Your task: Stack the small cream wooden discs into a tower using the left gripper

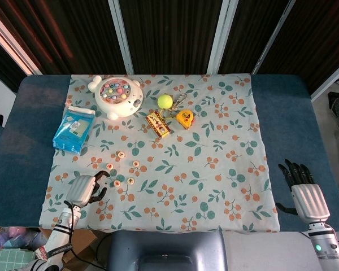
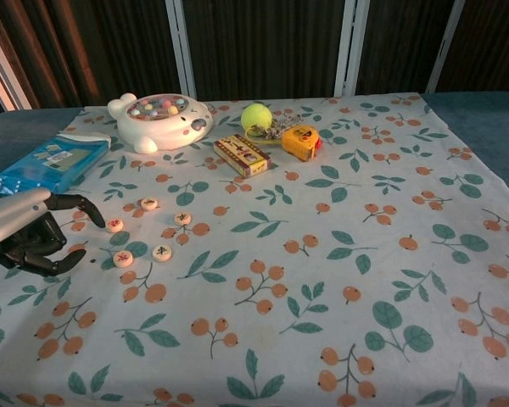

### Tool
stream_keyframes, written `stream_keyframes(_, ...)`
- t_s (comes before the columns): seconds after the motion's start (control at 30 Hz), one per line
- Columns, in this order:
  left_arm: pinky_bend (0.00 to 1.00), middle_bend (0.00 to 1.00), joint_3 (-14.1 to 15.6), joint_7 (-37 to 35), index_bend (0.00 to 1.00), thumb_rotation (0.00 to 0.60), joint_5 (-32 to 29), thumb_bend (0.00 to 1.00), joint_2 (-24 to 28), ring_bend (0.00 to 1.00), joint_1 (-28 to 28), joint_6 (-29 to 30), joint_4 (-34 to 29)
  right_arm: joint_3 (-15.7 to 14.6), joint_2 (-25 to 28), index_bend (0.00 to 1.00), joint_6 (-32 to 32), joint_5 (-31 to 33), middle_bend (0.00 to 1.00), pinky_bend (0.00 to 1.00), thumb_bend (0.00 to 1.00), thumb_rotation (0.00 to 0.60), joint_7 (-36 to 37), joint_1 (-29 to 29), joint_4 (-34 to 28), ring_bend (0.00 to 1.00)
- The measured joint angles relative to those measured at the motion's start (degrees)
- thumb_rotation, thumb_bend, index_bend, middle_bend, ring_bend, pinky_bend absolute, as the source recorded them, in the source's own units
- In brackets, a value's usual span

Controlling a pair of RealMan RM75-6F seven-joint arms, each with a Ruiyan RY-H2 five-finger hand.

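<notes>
A: Hovering low over the cloth [image 1: 214, 186] near the front left edge, the left hand [image 1: 82, 189] holds nothing; its fingers [image 2: 72, 203] are parted and half curled, tips toward the discs.

B: And the right hand [image 1: 308, 199]?

A: Flat over the blue table [image 1: 305, 118] at the front right, off the cloth, fingers spread, holding nothing. Only the head view shows it.

B: Where are the discs?

A: Five, all flat on the cloth, none stacked. Nearest the left hand sit two side by side [image 2: 123, 258] and [image 2: 162, 252]. Just past the fingertips lies another [image 2: 114, 225]. Farther back are one [image 2: 149, 203] and one to its right [image 2: 182, 219].

B: Beyond those?

A: At the left, a blue packet [image 1: 73, 130]. Behind it, a white round toy [image 1: 118, 96] with coloured pegs. Toward the middle, a small patterned box [image 1: 157, 124], then a yellow tape measure [image 1: 185, 117] and a tennis ball [image 1: 165, 101], close together.
</notes>
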Motion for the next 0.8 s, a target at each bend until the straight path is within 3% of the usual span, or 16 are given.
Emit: stream_keyframes(0.8, 1.0, 1.0, 0.7, 1.57, 0.34, 0.6, -0.91, 0.43, -7.2, 1.0, -2.89, -0.27, 7.33, -0.14, 0.33, 0.0, -0.02, 0.06, 0.0, 0.0, 0.12, 0.6, 0.29, -0.03, -0.25, 0.0)
